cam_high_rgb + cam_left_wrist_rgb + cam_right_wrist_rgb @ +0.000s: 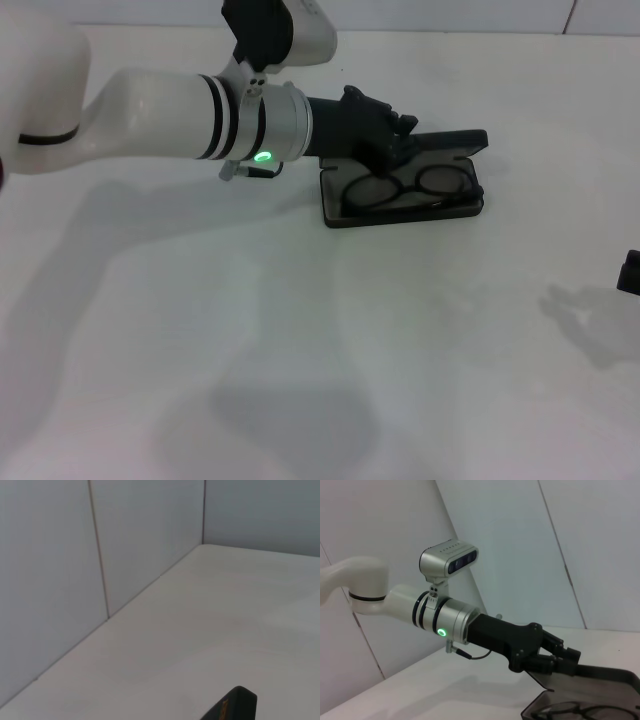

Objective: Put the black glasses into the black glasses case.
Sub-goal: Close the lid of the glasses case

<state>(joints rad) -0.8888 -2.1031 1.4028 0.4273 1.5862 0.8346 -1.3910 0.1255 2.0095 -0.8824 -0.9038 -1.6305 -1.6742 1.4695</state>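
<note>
The black glasses (410, 186) lie folded inside the open black glasses case (335, 205), on its grey lining. They also show low in the right wrist view as the glasses (580, 712) in the case base (534, 709). The case lid (455, 140) stands partly raised behind them. My left gripper (403, 132) reaches across from the left and sits right at the lid's near end, seen side-on as the left gripper (569, 661) against the lid (610, 672). A corner of the lid (235, 706) with orange lettering shows in the left wrist view. My right gripper (630, 272) stays at the table's right edge.
The case sits on a plain white table (300, 350). A white panelled wall (75, 555) runs along the table's far side, behind the case.
</note>
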